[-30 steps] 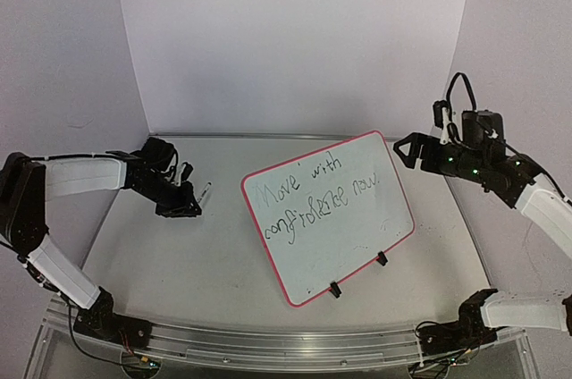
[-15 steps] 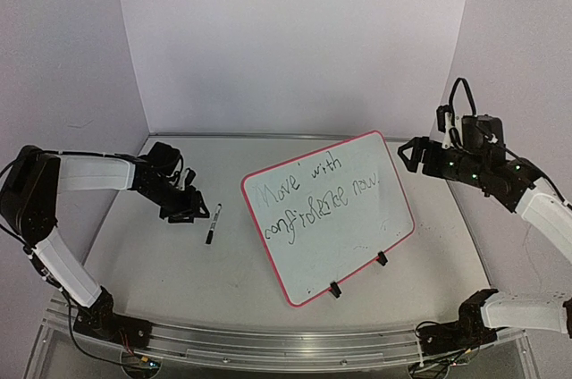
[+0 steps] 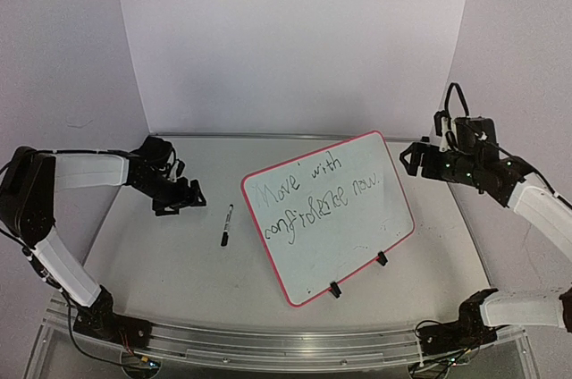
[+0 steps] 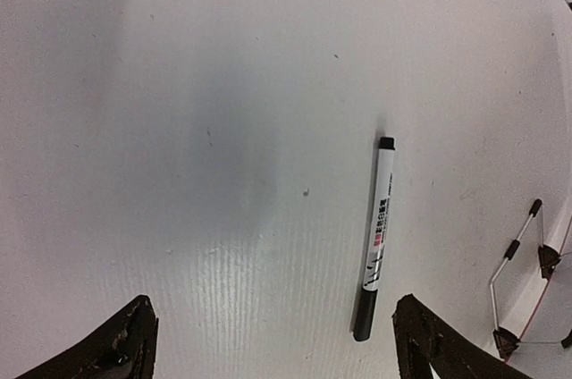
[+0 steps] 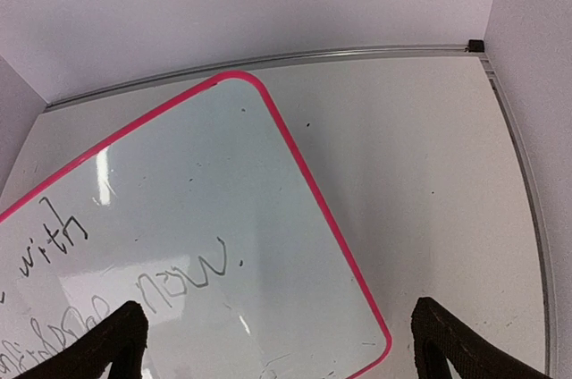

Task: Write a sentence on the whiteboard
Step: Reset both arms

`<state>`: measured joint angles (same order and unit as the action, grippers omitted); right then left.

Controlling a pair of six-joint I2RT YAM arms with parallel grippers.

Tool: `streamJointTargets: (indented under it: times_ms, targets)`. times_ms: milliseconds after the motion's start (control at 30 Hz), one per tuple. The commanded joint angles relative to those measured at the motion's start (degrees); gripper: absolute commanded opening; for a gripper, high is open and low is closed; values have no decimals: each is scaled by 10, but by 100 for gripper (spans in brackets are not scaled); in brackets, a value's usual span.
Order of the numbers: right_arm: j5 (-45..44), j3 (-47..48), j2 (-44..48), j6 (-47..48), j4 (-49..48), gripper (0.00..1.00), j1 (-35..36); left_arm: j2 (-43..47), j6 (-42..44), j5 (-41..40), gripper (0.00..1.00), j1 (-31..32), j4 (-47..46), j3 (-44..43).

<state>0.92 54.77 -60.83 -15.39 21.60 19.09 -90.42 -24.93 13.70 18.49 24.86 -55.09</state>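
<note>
The whiteboard (image 3: 344, 236) lies tilted on the table, pink-rimmed, with two black clip feet at its near edge. The sentence (image 3: 313, 196) runs across it in two slanted rows of thin black writing. A black-and-white marker (image 3: 226, 224) lies flat on the table left of the board. My left gripper (image 3: 185, 195) hovers open just left of it; in the left wrist view the marker (image 4: 375, 236) lies loose by the right finger of the open gripper (image 4: 273, 348). My right gripper (image 3: 407, 156) is open above the board's far right corner (image 5: 268, 129), with words (image 5: 188, 276) below it and nothing between its fingers (image 5: 116, 348).
White walls close in the table on the back and both sides. A metal strip (image 5: 357, 55) runs along the back edge and a metal rail (image 3: 268, 339) along the front, by the arm bases. Bare tabletop (image 5: 429, 173) lies right of the board.
My left gripper has opened and let go of the marker, which now lies on the table nearer the board. The right gripper has shifted slightly.
</note>
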Motion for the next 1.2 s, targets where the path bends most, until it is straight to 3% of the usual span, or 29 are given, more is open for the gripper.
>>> streamJointTargets:
  times_ms: [0, 233, 467, 633, 800, 1167]
  targets:
    - [22, -14, -1, 19, -5, 98, -62, 64, 19, -26, 93, -63, -42, -23]
    - [22, -98, 74, 38, -91, 98, -102, 183, 64, -108, 99, -86, -156, 37]
    - [-5, -256, 187, 54, -260, 98, -102, 290, 111, -180, 99, -85, -293, 147]
    - [-35, -330, 221, 56, -311, 98, -102, 328, 124, -194, 99, -85, -379, 239]
    - [-62, -349, 240, 53, -319, 98, -102, 347, 122, -199, 99, -85, -403, 284]
    - [-67, -349, 235, 59, -321, 98, -103, 345, 136, -207, 99, -85, -407, 292]
